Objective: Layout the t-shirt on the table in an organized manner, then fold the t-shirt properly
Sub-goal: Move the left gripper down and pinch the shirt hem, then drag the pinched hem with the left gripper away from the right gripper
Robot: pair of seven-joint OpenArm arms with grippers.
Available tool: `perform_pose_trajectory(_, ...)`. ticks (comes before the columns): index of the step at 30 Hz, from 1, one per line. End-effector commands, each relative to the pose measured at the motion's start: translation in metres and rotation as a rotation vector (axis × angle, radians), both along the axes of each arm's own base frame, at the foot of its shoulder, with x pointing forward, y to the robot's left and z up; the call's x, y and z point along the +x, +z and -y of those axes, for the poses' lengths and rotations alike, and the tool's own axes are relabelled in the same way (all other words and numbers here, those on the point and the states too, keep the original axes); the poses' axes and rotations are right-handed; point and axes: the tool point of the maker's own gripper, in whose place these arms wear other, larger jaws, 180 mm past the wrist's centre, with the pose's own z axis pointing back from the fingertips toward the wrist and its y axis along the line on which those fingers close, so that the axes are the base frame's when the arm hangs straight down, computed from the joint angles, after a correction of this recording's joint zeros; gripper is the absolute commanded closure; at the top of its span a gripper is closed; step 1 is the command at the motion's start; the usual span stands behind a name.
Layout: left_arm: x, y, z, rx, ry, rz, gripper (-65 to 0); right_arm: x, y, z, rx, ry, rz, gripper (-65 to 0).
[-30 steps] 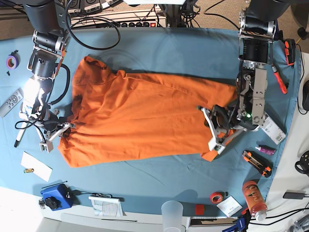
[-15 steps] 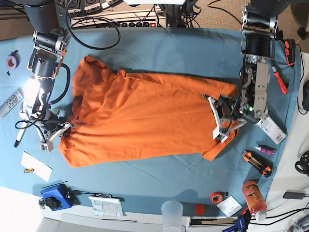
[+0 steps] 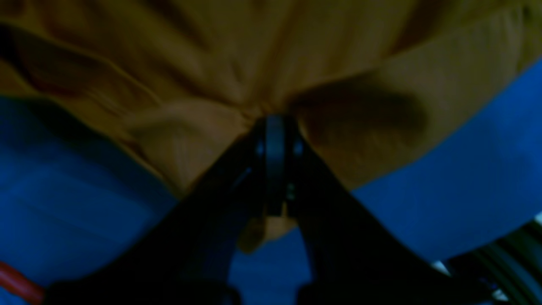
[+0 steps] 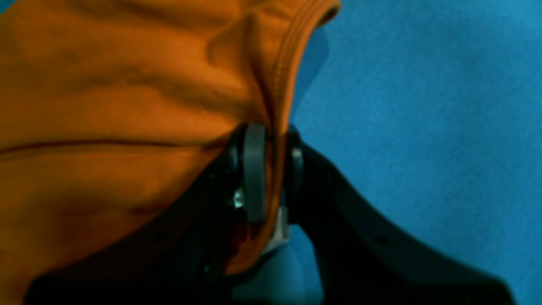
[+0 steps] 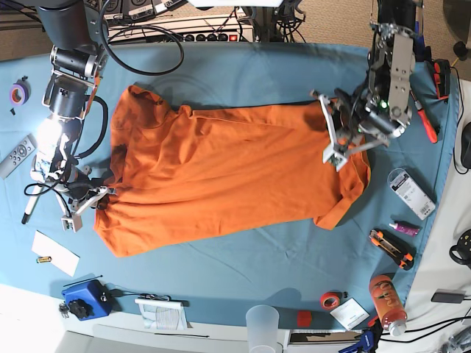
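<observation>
Base view: both claws, left claw (image 5: 340, 140) and right claw (image 5: 87, 204), pinch opposite t-shirt (image 5: 221, 176) ends, apparently stretching it flat across the table (image 5: 250, 73).

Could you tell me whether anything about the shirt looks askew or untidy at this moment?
Yes. The t-shirt is not flat: it lies slanted on the table, rumpled near the left gripper, which pinches it. Its other end bunches at the right gripper, also shut on it.
</observation>
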Motion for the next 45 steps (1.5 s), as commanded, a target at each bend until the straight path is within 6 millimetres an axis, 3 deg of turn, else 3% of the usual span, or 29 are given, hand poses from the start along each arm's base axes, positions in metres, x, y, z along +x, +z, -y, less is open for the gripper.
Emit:
perform_pose_trajectory(1,0.007,0.009,0.0,-0.001,-0.003,0.038,0.0,0.007,0.012,0.007,-0.017,-0.003,0.021,-8.2)
perform_pose_trajectory(11,-0.033,-0.003,-0.007,0.057,-0.01,-0.031,0.0,0.007,0.013,0.007,-0.016,-0.003,0.024,-8.2)
perform_pose_trajectory(16,-0.046,0.013,-0.029,0.148,0.078,0.035,0.0,0.007,0.013,0.007,-0.016,-0.003,0.024,-8.2)
perform_pose_trajectory(25,-0.067,0.051,-0.047,0.164,0.142,0.125,0.0,0.007,0.012,0.007,-0.017,-0.003,0.021,-8.2)
perform_pose_trajectory(27,-0.061,0.065,-0.049,0.146,0.17,0.199,0.0,0.007,0.013,0.007,-0.016,-0.003,0.023,-8.2)
perform_pose_trajectory(30,-0.037,0.089,-0.045,0.086,0.168,0.377,0.0,0.007,0.013,0.006,-0.011,-0.003,0.025,-8.2)
perform_pose_trajectory(32,-0.025,0.096,-0.043,0.058,0.16,0.443,0.0,0.008,0.012,0.004,-0.005,-0.002,0.025,-8.2)
perform_pose_trajectory(36,-0.009,0.084,-0.05,0.064,0.183,0.428,0.0,0.007,0.012,0.004,-0.004,-0.002,0.021,-8.2)
perform_pose_trajectory(42,0.013,0.038,-0.066,0.072,0.193,0.319,0.0,0.007,0.012,0.004,-0.003,-0.001,0.022,-8.2)
perform_pose_trajectory(45,0.023,0.028,-0.072,0.077,0.213,0.29,0.0,0.007,0.012,0.003,-0.003,-0.001,0.023,-8.2)
